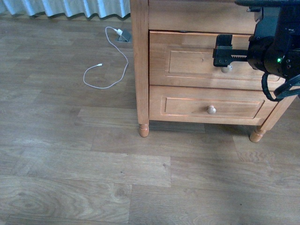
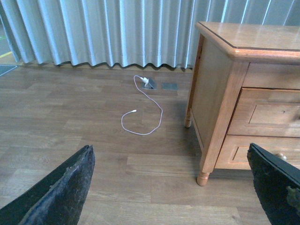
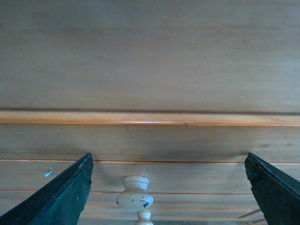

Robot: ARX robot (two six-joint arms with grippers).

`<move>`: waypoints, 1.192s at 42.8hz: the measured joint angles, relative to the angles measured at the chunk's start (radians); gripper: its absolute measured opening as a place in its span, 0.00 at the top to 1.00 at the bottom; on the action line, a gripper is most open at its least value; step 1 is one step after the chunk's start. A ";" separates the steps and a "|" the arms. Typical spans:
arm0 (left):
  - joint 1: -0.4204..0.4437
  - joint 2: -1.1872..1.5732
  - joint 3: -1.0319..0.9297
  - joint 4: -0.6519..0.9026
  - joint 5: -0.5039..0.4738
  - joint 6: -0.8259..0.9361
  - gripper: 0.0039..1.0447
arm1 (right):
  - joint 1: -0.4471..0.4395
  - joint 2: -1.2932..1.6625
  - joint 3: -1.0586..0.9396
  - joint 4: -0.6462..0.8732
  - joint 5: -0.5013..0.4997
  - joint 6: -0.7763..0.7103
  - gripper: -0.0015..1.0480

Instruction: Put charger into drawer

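Honey-brown upper wooden drawer (image 1: 206,60) sits closed in the nightstand (image 1: 140,70), its round pale knob (image 3: 134,193) just ahead of the black right gripper (image 3: 168,187), jaws apart. Left gripper (image 2: 173,187) hangs apart too; the charger lies on the floor.

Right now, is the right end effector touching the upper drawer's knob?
Apart. The right wrist view shows the right end effector open, its fingers well clear of the knob.
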 joint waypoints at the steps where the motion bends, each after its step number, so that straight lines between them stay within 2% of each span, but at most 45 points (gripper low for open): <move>1: 0.000 0.000 0.000 0.000 0.000 0.000 0.06 | -0.001 0.003 0.006 0.000 0.003 0.004 0.08; 30: 0.000 0.000 0.000 0.000 0.000 0.000 0.06 | -0.002 0.045 0.042 0.027 0.014 0.012 0.08; 42: 0.000 0.000 0.000 0.000 0.000 0.000 0.06 | -0.037 -0.109 -0.138 0.111 -0.040 0.012 0.08; 51: 0.000 0.000 0.000 0.000 0.000 0.000 0.06 | -0.095 -0.339 -0.389 0.134 -0.131 0.017 0.08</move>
